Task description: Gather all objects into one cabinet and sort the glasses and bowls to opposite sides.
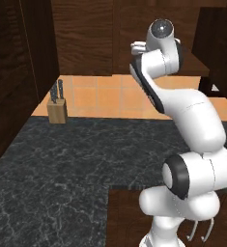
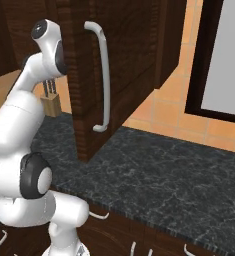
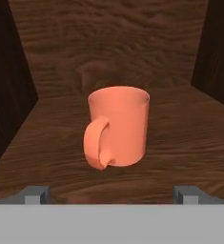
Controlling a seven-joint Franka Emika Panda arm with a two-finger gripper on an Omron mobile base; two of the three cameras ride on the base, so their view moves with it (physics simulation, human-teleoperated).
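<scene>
A salmon-orange cup [image 3: 119, 125], one of the glasses, stands upright on the dark wood shelf of the cabinet [image 3: 189, 143], its side handle turned toward the camera and a little left. My gripper [image 3: 112, 194] sits just in front of it, open. The two fingertips [image 3: 37, 193] stand wide apart, one to each side of the cup, touching nothing. In the right base view the cabinet door [image 2: 131, 60] hangs open with its long light-grey bar handle [image 2: 105, 75], and my arm reaches up behind it. The bowls are out of view.
A black marble counter [image 1: 62, 164] runs below the cabinet. A wooden knife block [image 1: 57, 110] stands at its back left, also the knife block [image 2: 51, 104] behind my arm. Orange tiles line the back wall. A dark-framed grey panel [image 2: 224, 55] is at far right.
</scene>
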